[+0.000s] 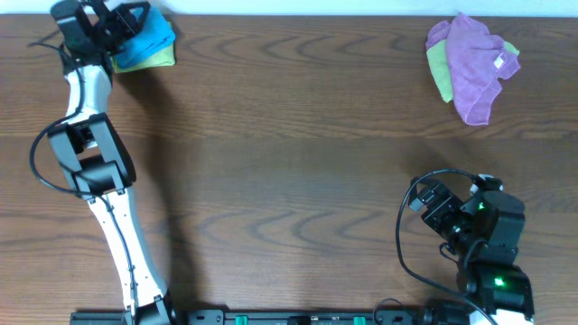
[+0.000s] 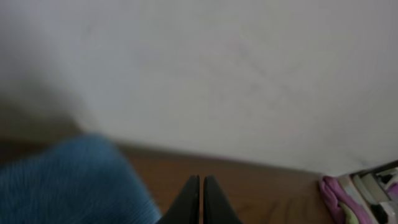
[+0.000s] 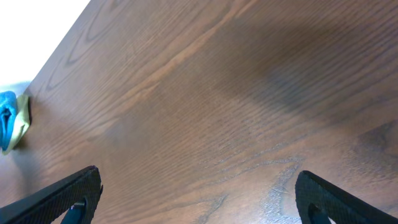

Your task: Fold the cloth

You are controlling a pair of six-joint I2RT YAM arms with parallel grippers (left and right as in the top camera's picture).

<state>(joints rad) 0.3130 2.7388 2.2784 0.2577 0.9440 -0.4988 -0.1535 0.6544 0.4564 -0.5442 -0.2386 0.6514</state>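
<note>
The cloth was bunched on a yellow-green cloth at the far left corner of the table. The left gripper was close by it, jaws pressed shut with nothing seen between them. The right gripper was held with jaws spread wide over wood, and the white tag on the purple cloth was too small to be read.

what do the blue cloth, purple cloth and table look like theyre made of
Blue cloth: soft, fuzzy fabric, probably microfibre. The left wrist view shows a short nappy pile, though it is blurred.
Purple cloth: a similar matte, soft fabric, judging by its limp, rumpled folds.
Table: dark brown wood-grain surface, smooth with a slight sheen. It could be veneer or laminate; I cannot tell which.
</note>
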